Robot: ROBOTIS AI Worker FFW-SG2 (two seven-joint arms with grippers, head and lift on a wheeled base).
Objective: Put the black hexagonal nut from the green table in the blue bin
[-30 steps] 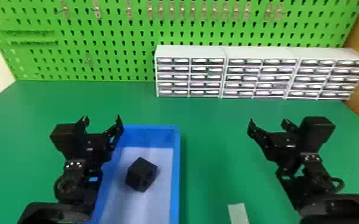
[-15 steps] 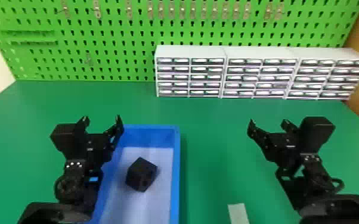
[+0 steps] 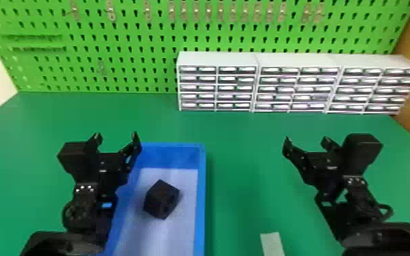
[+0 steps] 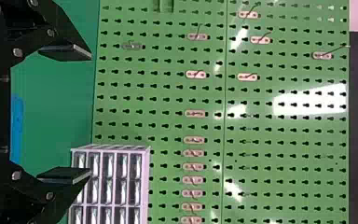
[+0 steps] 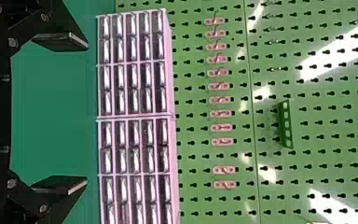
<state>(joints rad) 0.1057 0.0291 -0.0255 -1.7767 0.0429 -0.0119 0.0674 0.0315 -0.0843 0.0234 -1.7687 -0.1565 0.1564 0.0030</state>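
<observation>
Placement apparently complete, black hexagonal nut (image 3: 161, 199) inside blue bin (image 3: 200, 204). Open, empty jaws on left gripper (image 3: 116, 136) and right gripper (image 3: 306, 140). Calls only for keeping clear.

Lighting and Glare Conditions

Head view: illumination bright and largely even across the green table (image 3: 241, 143) and pegboard (image 3: 129, 52); pale highlights on the drawer fronts (image 3: 235, 88); soft shadow on the table along the right outer wall of the blue bin (image 3: 200, 204); left wrist view: large, hard-edged white glare patch (image 4: 312, 100) on the pegboard, smaller patches nearby; right wrist view: slanted white reflections (image 5: 338, 51) on the pegboard; light source position indeterminate.
</observation>
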